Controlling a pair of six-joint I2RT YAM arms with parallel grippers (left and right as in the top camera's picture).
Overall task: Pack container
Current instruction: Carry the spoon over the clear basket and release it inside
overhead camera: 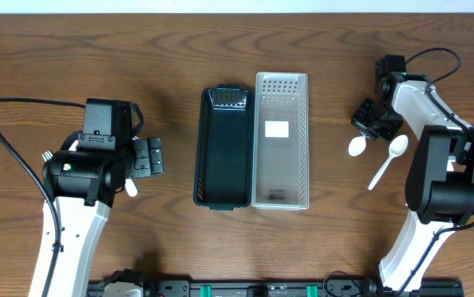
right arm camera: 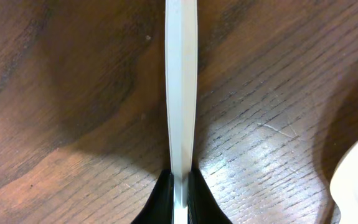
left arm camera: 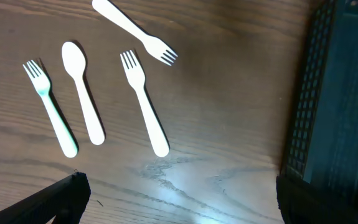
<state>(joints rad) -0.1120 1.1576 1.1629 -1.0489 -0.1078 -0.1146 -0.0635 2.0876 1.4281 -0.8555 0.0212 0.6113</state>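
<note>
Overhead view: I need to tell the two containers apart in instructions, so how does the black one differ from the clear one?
The black container is opaque; the clear container is pale and see-through. The black container lies to the robot's left of the clear container. The clear container has a white label on its floor; the black container shows none. Both are long, perforated and side by side.

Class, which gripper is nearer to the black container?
Left. The left gripper sits just beside the black container. The right gripper is beyond the clear container, shut on a white spoon.
</note>
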